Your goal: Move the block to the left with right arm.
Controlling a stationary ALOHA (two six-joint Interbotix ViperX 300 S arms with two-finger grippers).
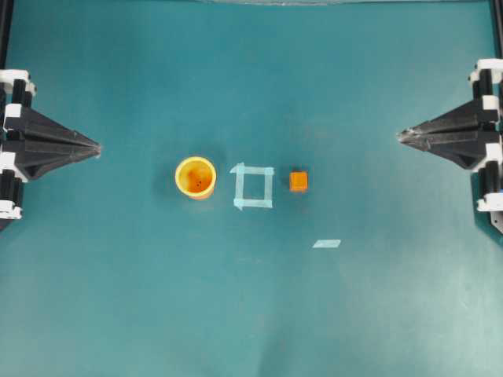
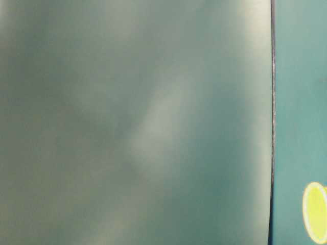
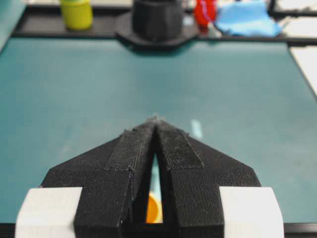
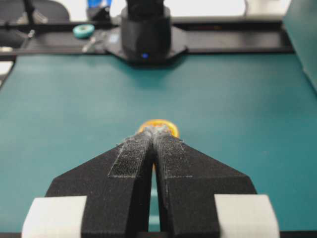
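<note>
The block (image 1: 299,181), a small orange cube, sits on the teal table just right of a pale blue tape square (image 1: 253,186). A round yellow-orange cup (image 1: 196,177) stands left of the square. My right gripper (image 1: 399,136) rests at the table's right edge, far from the block, its black fingers shut to a point with nothing held. My left gripper (image 1: 98,148) lies shut at the left edge. In the right wrist view the shut tips (image 4: 156,130) cover the block, and the cup's rim (image 4: 170,126) peeks out behind them. The left wrist view shows shut tips (image 3: 156,119) too.
A short strip of pale tape (image 1: 326,243) lies on the mat in front of the block. The opposite arm bases (image 3: 156,20) (image 4: 146,29) stand at the table ends, with a yellow-green bottle (image 3: 77,12) and a tape roll (image 4: 83,30) beyond the mat.
</note>
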